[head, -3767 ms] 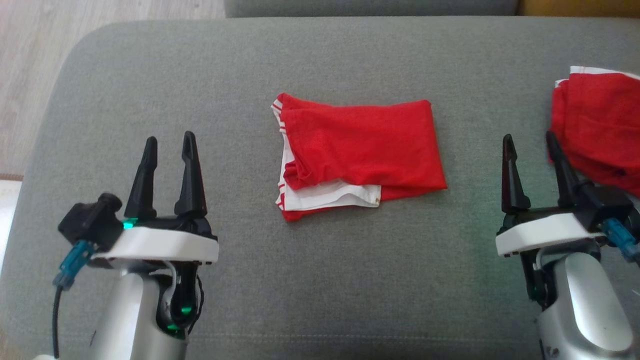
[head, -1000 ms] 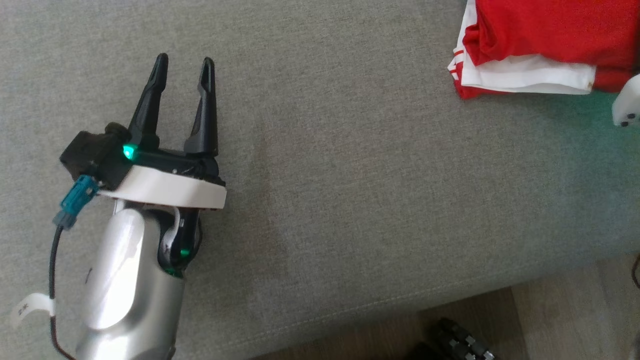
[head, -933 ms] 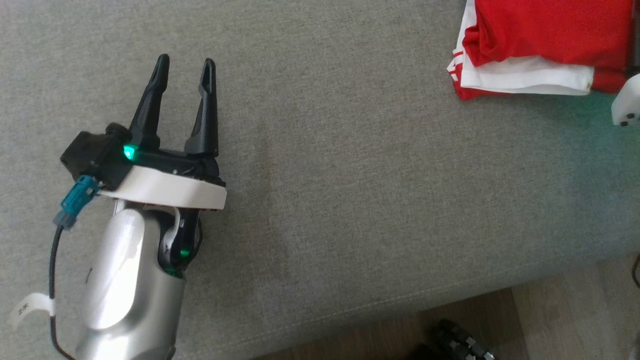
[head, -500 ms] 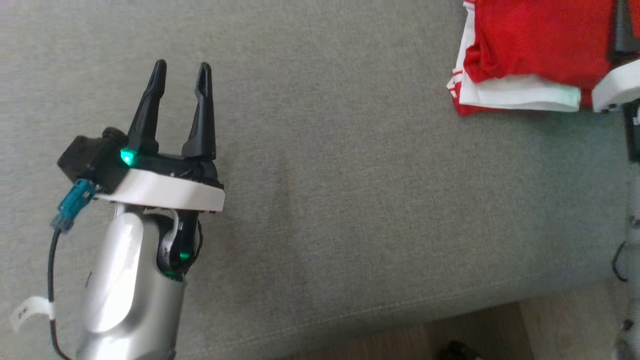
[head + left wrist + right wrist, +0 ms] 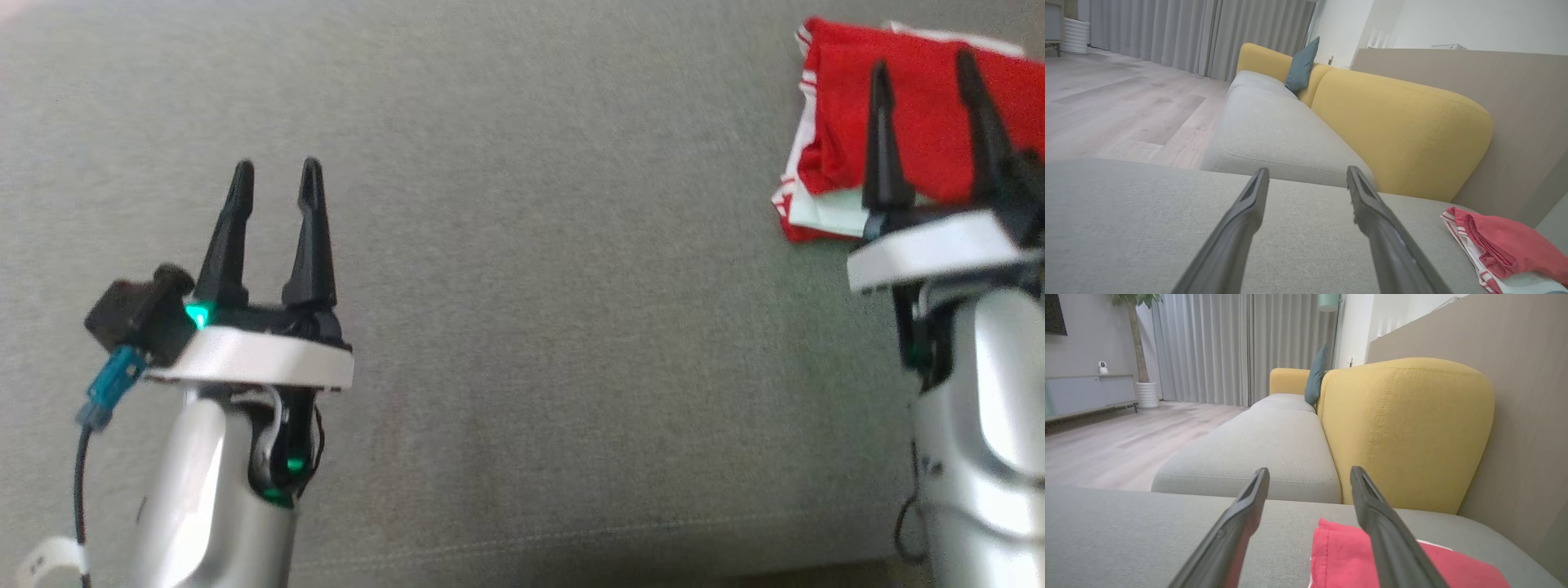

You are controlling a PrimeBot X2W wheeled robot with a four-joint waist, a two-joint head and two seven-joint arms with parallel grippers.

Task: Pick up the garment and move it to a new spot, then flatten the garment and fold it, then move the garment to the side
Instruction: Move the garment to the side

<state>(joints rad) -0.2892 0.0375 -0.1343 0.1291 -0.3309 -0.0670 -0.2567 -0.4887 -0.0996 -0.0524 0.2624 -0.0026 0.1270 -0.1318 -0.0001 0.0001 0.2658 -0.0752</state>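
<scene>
The garment [image 5: 833, 147] is red with white trim and lies folded at the far right of the grey cushion [image 5: 531, 286]. My right gripper [image 5: 922, 65] is open, its two fingers raised over the garment's near part with nothing between them. In the right wrist view the right gripper [image 5: 1309, 470] points along the cushion, and the garment [image 5: 1343, 555] lies under its right finger. My left gripper [image 5: 277, 167] stands open and holds nothing over bare cushion at the left. From the left wrist view, the left gripper [image 5: 1307, 171] has the garment [image 5: 1506, 245] far off to its right.
A yellow backrest [image 5: 1404, 428] rises just beyond the garment, with a tan wall panel [image 5: 1527, 416] to its right. A second grey seat cushion [image 5: 1274, 134] and a teal pillow [image 5: 1301, 67] lie further on. Wooden floor [image 5: 1118, 114] borders the cushion.
The head camera has swung, shifting the whole picture. My right arm has risen into that picture, so its open fingers now stand over the garment. The left gripper stays open.
</scene>
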